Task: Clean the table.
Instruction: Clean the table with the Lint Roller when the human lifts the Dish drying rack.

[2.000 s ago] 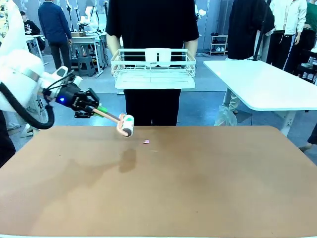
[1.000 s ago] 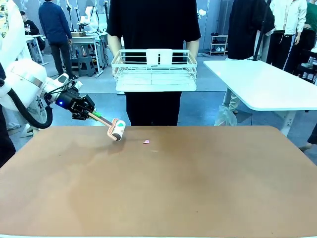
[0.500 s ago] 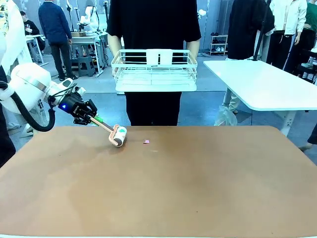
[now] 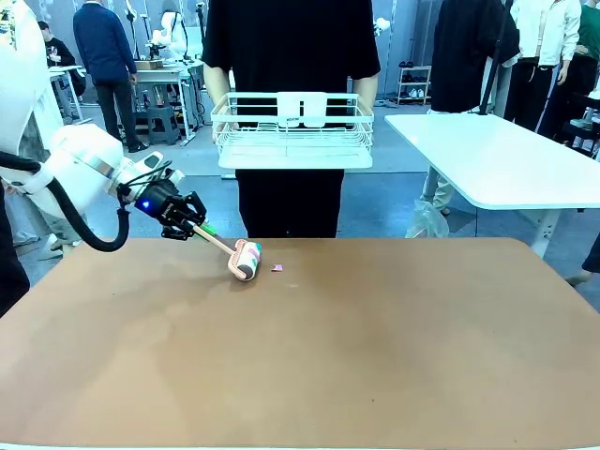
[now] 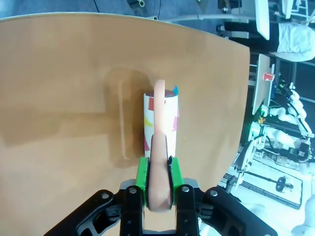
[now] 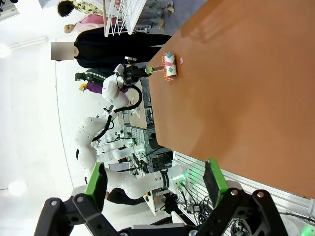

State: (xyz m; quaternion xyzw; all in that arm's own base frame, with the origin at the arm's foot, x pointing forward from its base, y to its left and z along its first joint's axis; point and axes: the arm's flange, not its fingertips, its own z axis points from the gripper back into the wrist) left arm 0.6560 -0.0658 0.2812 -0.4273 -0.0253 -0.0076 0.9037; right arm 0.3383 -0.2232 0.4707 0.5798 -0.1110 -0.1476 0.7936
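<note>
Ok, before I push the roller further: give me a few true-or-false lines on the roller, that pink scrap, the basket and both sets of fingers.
1. The left fingers are shut on the handle of the lint roller. True.
2. The pink scrap lies under the roller's head. False: it lies on the table just beside the head, with a gap between them.
3. The right fingers stand open with nothing between them. True.
4. The white wire basket stands on the table. False: a person at the far side holds it up in the air, above table height.
</note>
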